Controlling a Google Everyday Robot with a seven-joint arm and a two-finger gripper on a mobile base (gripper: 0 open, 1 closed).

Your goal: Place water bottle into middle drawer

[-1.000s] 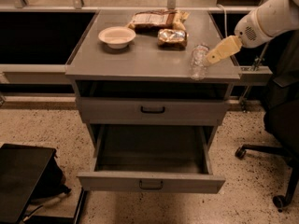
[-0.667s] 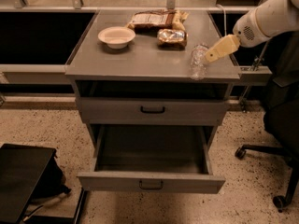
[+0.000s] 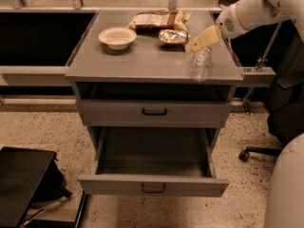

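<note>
The water bottle [image 3: 201, 63] is small, clear and crinkled, and it stands upright near the right front edge of the grey cabinet top [image 3: 142, 63]. My gripper [image 3: 194, 45] reaches in from the upper right, its tan tip just above and behind the bottle's top. It holds nothing that I can see. The middle drawer [image 3: 153, 186] is pulled wide open below, deep and empty, with a small black bar handle. The upper drawer [image 3: 154, 112] is closed.
A white bowl [image 3: 117, 37] and shiny snack packets [image 3: 173, 37] lie at the back of the cabinet top, with a larger packet [image 3: 154, 19] behind them. A black case [image 3: 21, 184] lies on the floor at the left. An office chair base [image 3: 256, 152] stands at the right.
My gripper has moved left, from the right of the bottle to just above its top. The bottle and the drawers have not moved.
</note>
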